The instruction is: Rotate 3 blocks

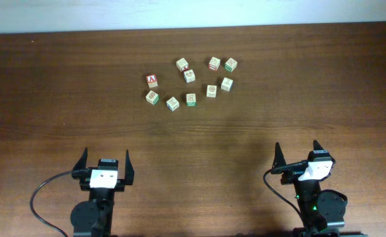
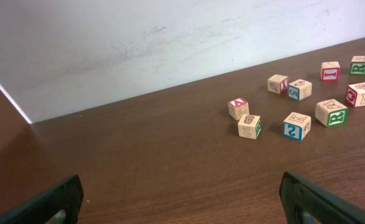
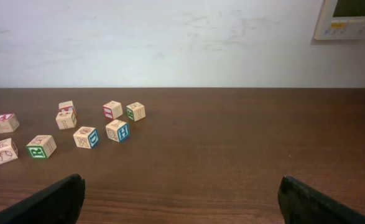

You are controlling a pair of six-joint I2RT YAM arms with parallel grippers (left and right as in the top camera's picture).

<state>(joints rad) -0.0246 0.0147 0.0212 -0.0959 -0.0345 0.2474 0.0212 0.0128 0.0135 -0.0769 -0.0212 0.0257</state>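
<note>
Blocks (image 1: 172,103), wooden alphabet cubes, scattered loosely on dark worktop (image 1: 61,99), none touching. Red-printed "A" cube (image 1: 152,79) at the cluster's left edge. Likely task trio in a shallow row just nearer the robot than the "A" cube: green-framed block (image 1: 152,97) directly robot-side of it, two paler ones trailing off to its right. Left fingers (image 1: 83,160) and right fingers (image 1: 277,157) spread wide apart, holding nothing, well back from the "A" cube. Judged the opening step, no block approached yet. Next move: reaching forward, lowering astride one block, squaring to its sides before turning. Outermost blocks cut off at both wrist views' edges. Faint prints too small to read from overhead.
</note>
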